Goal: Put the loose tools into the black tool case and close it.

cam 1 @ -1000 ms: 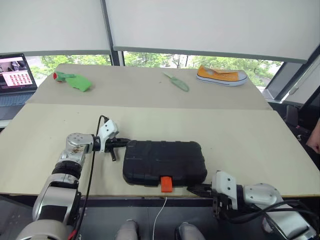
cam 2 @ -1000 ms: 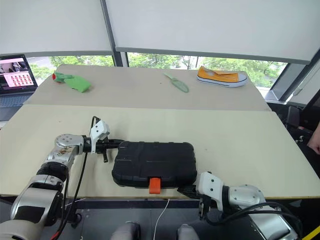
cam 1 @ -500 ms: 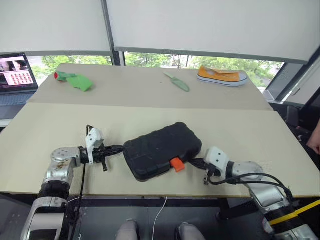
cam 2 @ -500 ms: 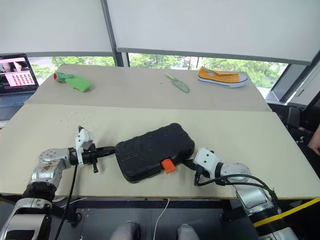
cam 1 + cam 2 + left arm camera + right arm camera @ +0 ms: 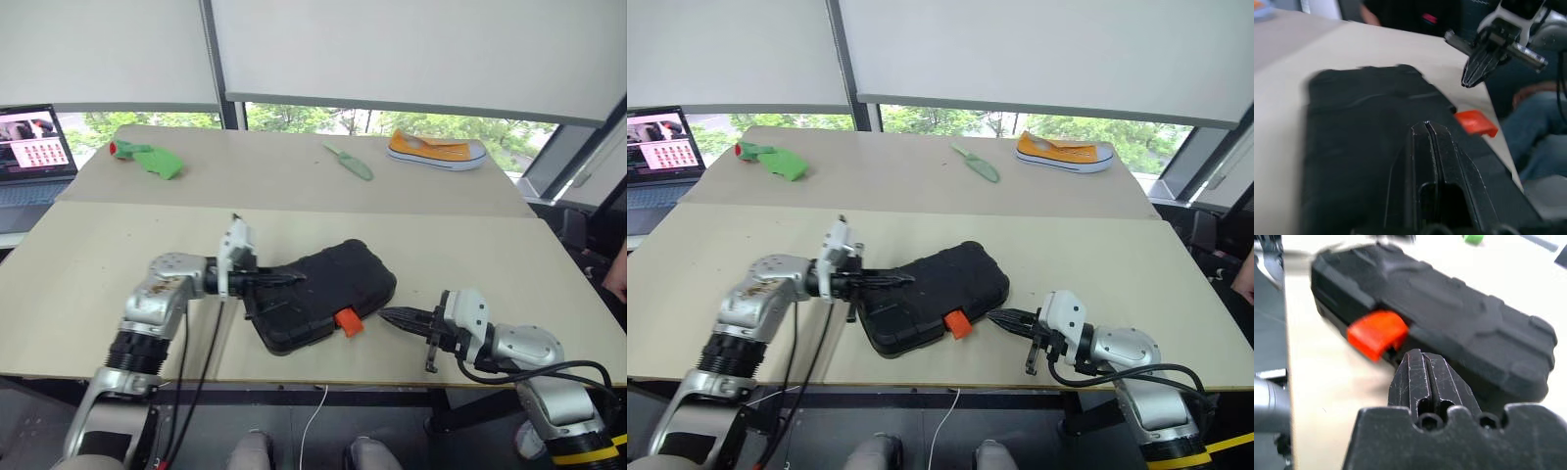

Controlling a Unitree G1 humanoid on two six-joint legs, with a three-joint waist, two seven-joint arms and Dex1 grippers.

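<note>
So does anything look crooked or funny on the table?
Yes. The black case lies closed but slanted on the table, not lined up with the front edge, and its orange latch sticks out. A yellow shoe lies on the far table, odd among tools.

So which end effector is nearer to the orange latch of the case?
The right end effector: it points at the orange latch from just beside it. The left end effector is over the case lid, farther away.
</note>
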